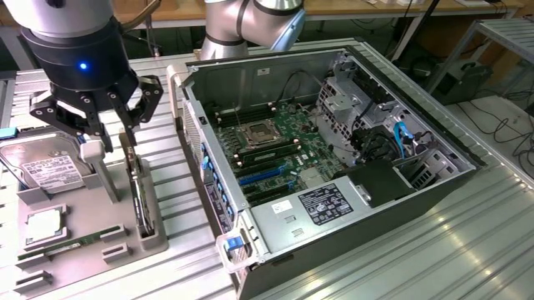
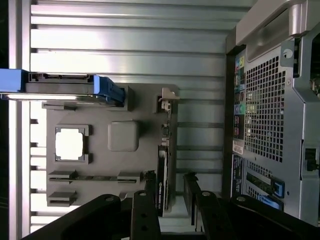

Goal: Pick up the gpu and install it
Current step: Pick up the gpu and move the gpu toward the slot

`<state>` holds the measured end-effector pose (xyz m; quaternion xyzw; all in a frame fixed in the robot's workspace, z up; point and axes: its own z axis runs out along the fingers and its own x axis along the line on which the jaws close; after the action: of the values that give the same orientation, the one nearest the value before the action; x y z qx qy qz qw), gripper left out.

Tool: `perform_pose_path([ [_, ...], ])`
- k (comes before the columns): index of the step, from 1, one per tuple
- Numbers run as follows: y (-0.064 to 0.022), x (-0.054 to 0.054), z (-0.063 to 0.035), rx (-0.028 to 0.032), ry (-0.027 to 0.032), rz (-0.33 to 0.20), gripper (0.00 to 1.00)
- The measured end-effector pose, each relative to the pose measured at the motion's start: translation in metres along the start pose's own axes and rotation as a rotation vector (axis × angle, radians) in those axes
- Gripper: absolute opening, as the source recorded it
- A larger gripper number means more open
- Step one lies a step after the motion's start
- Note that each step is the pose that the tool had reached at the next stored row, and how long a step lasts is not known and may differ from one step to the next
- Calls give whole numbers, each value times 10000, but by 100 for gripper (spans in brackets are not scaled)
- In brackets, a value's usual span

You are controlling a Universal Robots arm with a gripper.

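Observation:
The gpu [image 1: 140,194] stands on its edge in a slot of the grey holder tray [image 1: 84,265], at the exterior view's left. It is a thin dark card, seen edge-on [image 2: 162,172] in the wrist view. My gripper [image 1: 110,150] hangs just above the card's middle, open, its black fingers [image 2: 145,215] on either side of the card's line. The card sits close to one finger, with a gap to the other. The open computer case [image 1: 334,156] lies to the exterior view's right, its motherboard and blue expansion slots [image 1: 262,176] exposed.
On the holder tray also sit a silver hard drive [image 1: 46,165] with blue rails [image 2: 107,90], a processor chip [image 1: 44,225] and a green memory stick [image 1: 71,245]. The case's perforated rear panel [image 2: 270,125] stands close beside the tray. Everything rests on a ribbed metal table [image 1: 434,250].

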<state>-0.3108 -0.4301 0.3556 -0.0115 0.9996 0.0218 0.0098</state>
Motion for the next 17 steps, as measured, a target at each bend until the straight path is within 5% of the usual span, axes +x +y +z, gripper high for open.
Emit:
perform_pose_path([
  [17, -32, 3, 117, 1, 0, 0, 36],
])
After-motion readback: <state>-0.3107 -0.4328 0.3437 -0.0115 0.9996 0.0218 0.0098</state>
